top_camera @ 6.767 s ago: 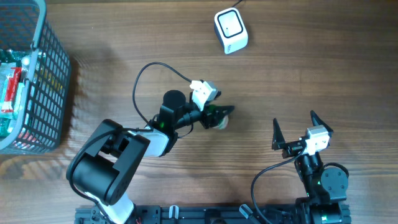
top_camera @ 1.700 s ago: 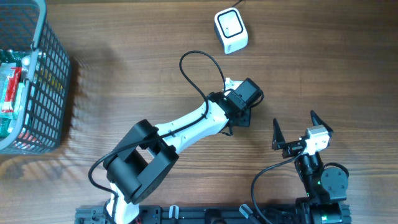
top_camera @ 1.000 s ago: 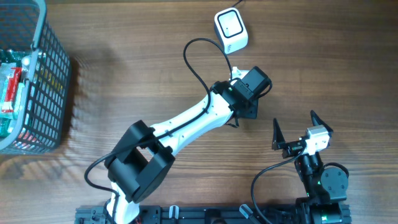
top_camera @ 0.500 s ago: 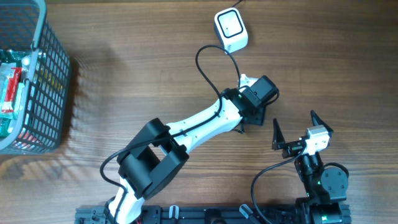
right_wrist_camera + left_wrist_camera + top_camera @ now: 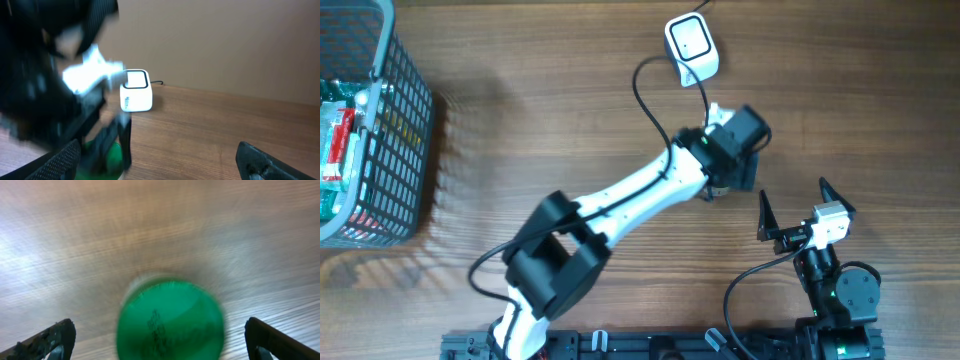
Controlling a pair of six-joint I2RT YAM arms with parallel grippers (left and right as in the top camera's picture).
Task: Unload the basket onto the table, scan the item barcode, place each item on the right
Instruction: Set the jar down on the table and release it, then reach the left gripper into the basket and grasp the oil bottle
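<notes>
The item is a round container with a green top (image 5: 170,320), seen from above in the left wrist view; it rests on the wooden table and its image is blurred. My left gripper (image 5: 160,342) is open, its fingertips (image 5: 55,340) far out on either side and clear of the item. From overhead the left gripper (image 5: 732,165) covers most of the item. The white scanner (image 5: 691,48) sits beyond it at the far edge. The right wrist view shows the green item (image 5: 112,155) under the blurred left gripper, with the scanner (image 5: 136,97) behind. My right gripper (image 5: 794,195) is open and holds nothing.
A grey wire basket (image 5: 395,130) with several packets stands at the far left. A black cable (image 5: 645,85) loops over the left arm. The right arm's base sits at the front right edge.
The left arm has swung right and slightly away from me. Its jaws have opened and let go of the green item. The right arm has not moved.
</notes>
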